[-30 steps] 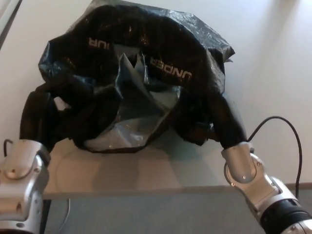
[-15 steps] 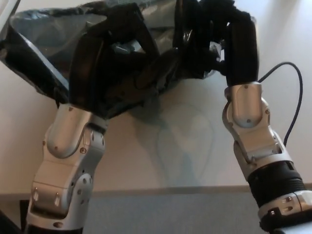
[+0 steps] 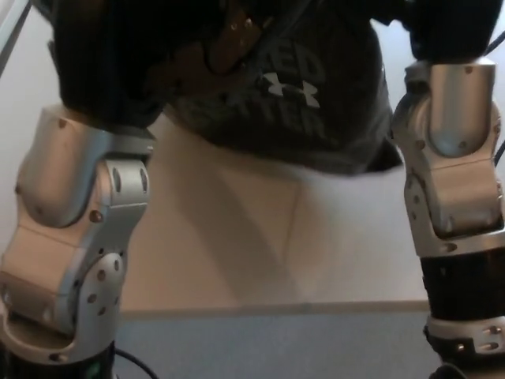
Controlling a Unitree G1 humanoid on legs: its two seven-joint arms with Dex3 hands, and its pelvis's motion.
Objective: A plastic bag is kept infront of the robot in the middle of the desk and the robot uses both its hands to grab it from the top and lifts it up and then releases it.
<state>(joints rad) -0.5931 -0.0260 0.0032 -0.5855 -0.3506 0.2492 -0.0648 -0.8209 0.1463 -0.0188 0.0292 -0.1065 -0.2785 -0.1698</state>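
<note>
Both arms are holding the dark plastic bag [image 3: 316, 103] up across the top of the frame.

At upper left the left hand [image 3: 102, 63] is sitting dark against the bag, grip impossible to tell; the pale desk [image 3: 260, 245] is lying bare beneath, grey floor [image 3: 268, 347] along the bottom; the right hand [image 3: 446, 28] at upper right is mostly cropped, likewise unclear.

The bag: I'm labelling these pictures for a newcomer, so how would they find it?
Look above the pale desk, between the two silver forearms. The black plastic bag hangs there at the top, crumpled, the only thing bearing a white logo.
</note>
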